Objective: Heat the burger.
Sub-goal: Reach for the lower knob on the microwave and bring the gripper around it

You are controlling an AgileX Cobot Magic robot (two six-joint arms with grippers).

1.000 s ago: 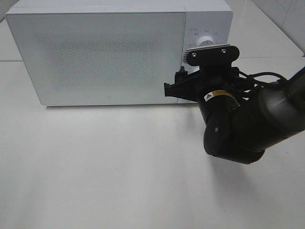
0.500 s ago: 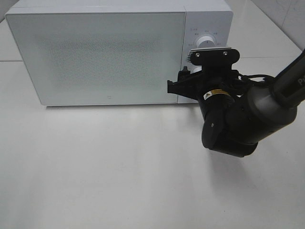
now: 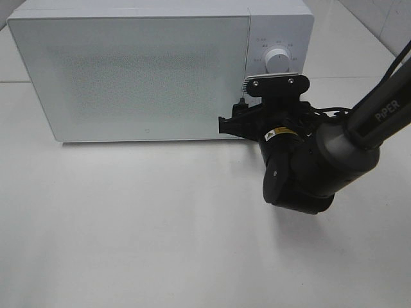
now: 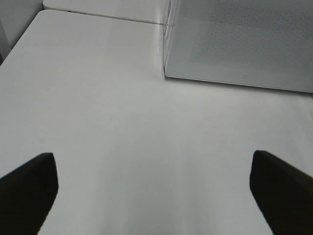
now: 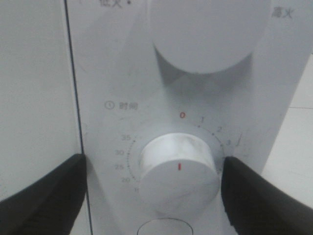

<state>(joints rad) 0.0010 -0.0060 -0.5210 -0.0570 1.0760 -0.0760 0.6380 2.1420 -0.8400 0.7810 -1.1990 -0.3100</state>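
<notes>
The burger is out of view. The white microwave stands at the back of the table with its door shut. My right gripper is at the control panel on the microwave's right side. In the right wrist view the right gripper is open, with one finger on each side of the lower timer knob. The knob's red mark points at 0. My left gripper is open and empty over the bare table, in front of the microwave's left corner.
The upper power knob shows above the right arm's wrist mount, and also in the right wrist view. The white table stretches in front of the microwave. A round button's rim sits below the timer knob.
My right arm has moved down and a little left along the control panel, uncovering the upper knob. The microwave door stays shut.
</notes>
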